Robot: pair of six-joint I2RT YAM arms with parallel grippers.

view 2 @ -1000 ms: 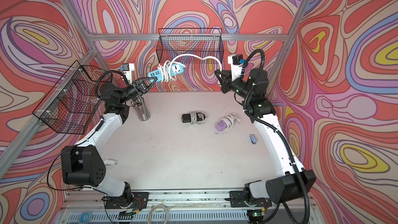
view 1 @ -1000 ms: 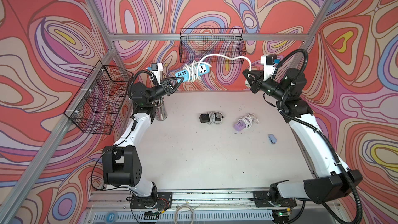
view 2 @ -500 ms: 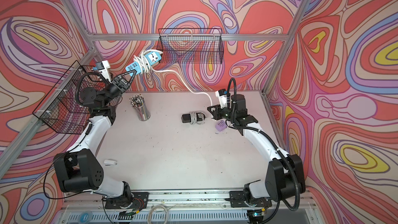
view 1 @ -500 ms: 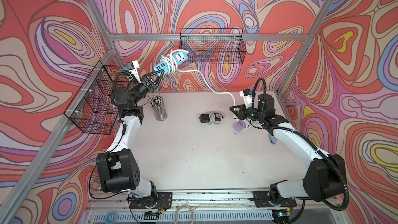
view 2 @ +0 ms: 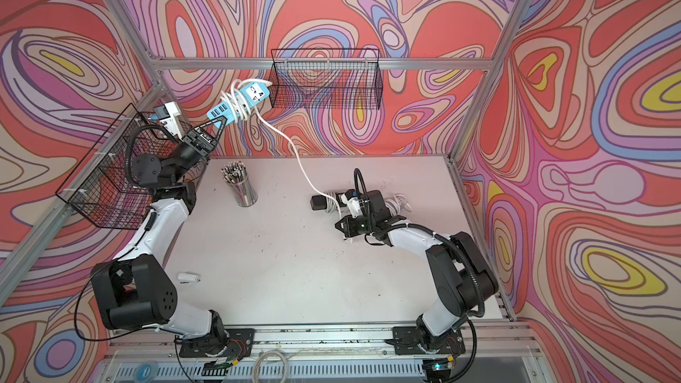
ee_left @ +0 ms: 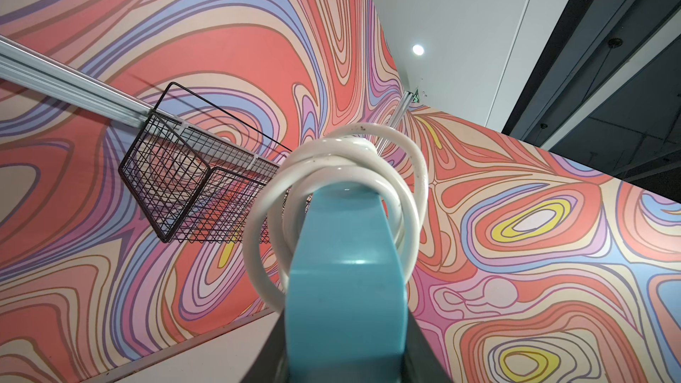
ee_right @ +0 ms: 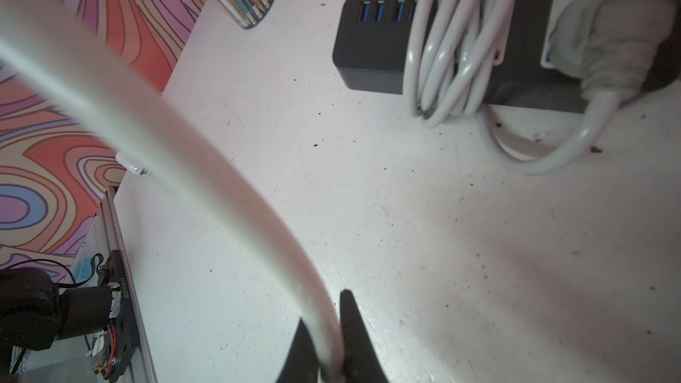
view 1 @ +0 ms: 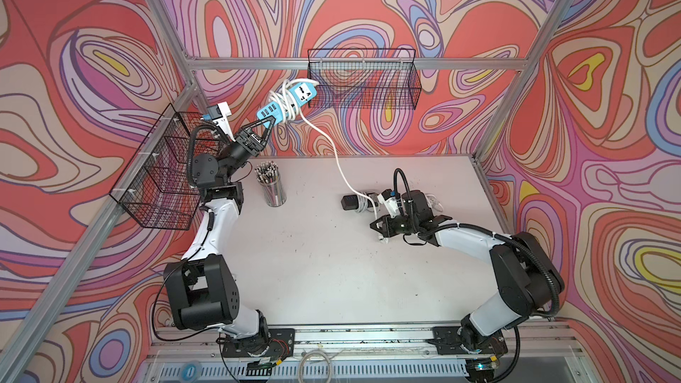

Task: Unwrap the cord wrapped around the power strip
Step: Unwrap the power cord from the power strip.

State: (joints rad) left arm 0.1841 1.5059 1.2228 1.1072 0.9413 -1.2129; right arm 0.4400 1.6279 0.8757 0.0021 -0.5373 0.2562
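The light blue power strip (view 1: 287, 105) (view 2: 240, 104) is held up in the air near the back wall. My left gripper (view 1: 266, 124) (view 2: 217, 125) is shut on its USB end. White cord (ee_left: 331, 163) still loops around the strip (ee_left: 346, 289) in a few coils. A freed length of cord (view 1: 333, 145) (view 2: 296, 152) hangs down to the table. There, low over the surface, my right gripper (view 1: 379, 231) (view 2: 344, 232) is shut on it, and the cord (ee_right: 221, 186) passes between its fingers (ee_right: 353, 326).
A black power strip (view 1: 352, 202) (ee_right: 376, 42) wrapped in white cord lies just behind my right gripper. A pencil cup (view 1: 272, 187) stands at the back left. Wire baskets hang on the back wall (view 1: 363, 82) and left wall (view 1: 162, 175). A small white item (view 2: 188, 278) lies front left.
My right gripper has come down from high at the back to the table, drawing the cord out. My left gripper swung the strip up and to the left, then held there.
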